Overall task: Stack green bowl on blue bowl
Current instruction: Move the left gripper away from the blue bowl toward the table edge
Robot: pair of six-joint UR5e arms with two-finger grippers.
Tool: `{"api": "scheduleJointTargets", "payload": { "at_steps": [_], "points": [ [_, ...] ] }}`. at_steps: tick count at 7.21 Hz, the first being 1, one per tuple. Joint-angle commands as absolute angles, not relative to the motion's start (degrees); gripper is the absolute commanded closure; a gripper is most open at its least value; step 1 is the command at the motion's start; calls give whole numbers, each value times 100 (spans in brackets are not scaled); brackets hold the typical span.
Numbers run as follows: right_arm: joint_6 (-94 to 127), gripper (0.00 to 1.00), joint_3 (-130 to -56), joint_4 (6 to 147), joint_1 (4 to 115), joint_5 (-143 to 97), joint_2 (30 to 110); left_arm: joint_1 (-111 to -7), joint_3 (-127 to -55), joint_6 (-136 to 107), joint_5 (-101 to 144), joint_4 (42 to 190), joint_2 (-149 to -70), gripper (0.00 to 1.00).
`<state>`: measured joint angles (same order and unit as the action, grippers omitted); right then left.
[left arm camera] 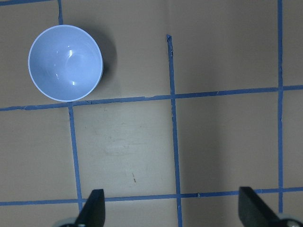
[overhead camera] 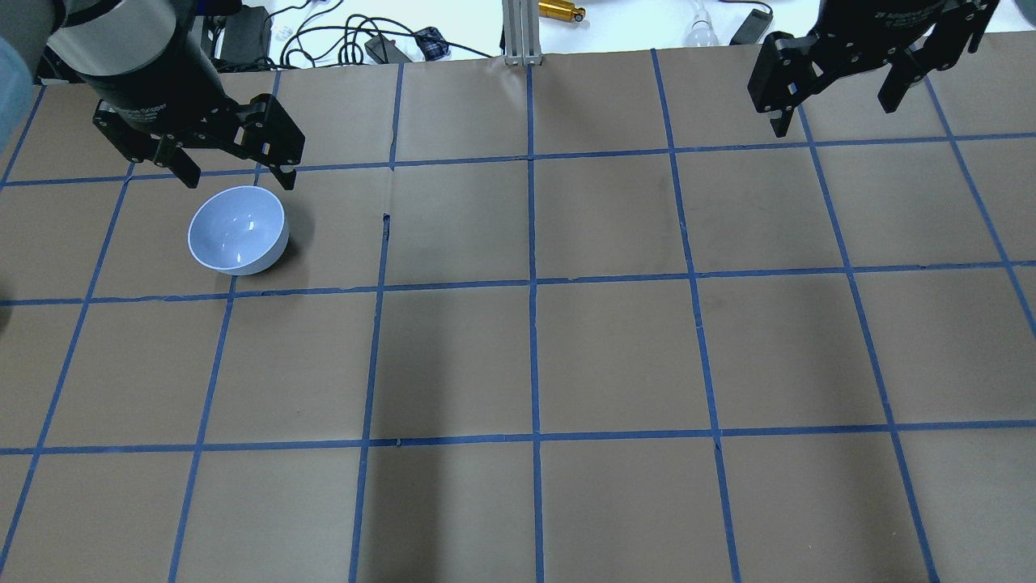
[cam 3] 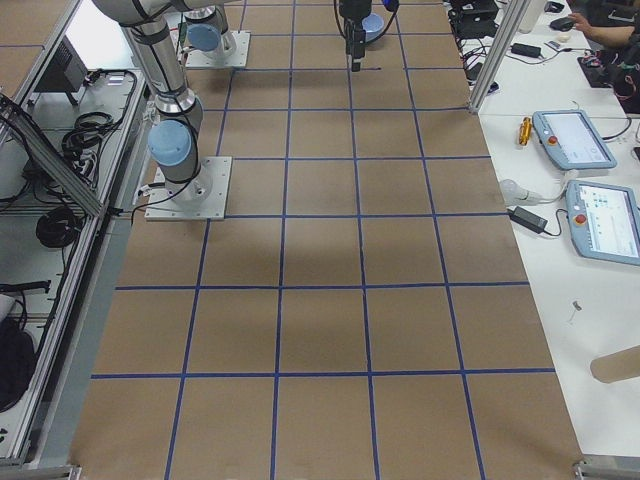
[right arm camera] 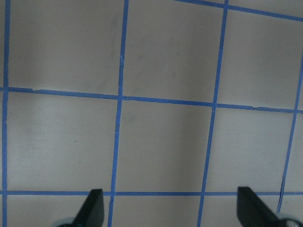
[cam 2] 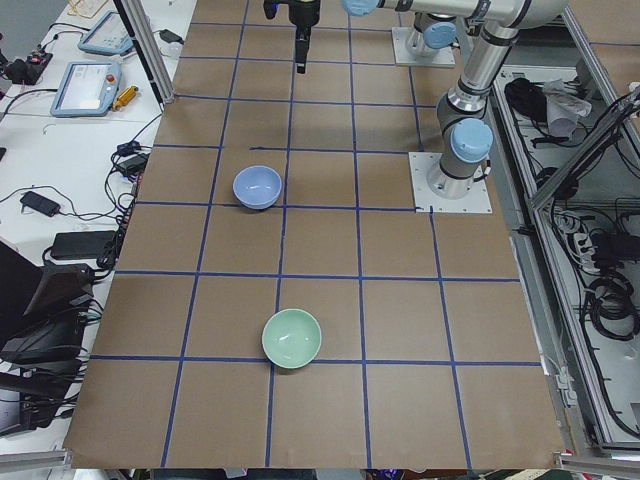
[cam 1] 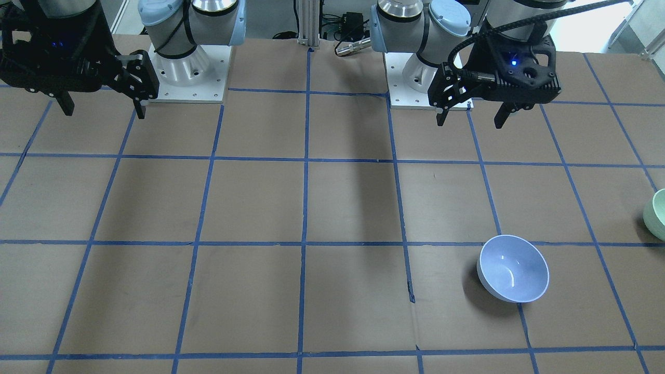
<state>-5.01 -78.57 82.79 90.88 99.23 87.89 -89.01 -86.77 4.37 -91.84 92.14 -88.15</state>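
The blue bowl (cam 1: 513, 268) stands upright and empty on the brown table; it also shows in the overhead view (overhead camera: 238, 229), the exterior left view (cam 2: 257, 186) and the left wrist view (left arm camera: 65, 63). The green bowl (cam 2: 291, 337) stands upright, apart from it and nearer the table's left end; only its edge shows in the front-facing view (cam 1: 655, 214). My left gripper (overhead camera: 239, 182) is open and empty, high above the table beside the blue bowl; it also shows in the front-facing view (cam 1: 470, 111). My right gripper (overhead camera: 835, 117) is open and empty, far off over the other side (cam 1: 104, 111).
The table is brown paper with a grid of blue tape (overhead camera: 531, 283). The two arm bases (cam 1: 189, 78) (cam 1: 415, 85) stand at the robot's edge. An aluminium post (overhead camera: 518, 32) and cables lie beyond the far edge. Teach pendants (cam 3: 590, 215) lie on a side table.
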Motion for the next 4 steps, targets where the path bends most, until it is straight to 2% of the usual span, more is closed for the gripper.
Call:
{"api": "scheduleJointTargets", "payload": {
  "at_steps": [1, 4],
  "points": [
    [-501, 0, -7857, 8279, 9088, 9923, 8789, -8921, -8710, 440, -8975, 9237, -8859, 0],
    [-501, 0, -7857, 8279, 9088, 9923, 8789, -8930, -8736, 466, -9017, 9290, -8789, 0]
  ]
}}
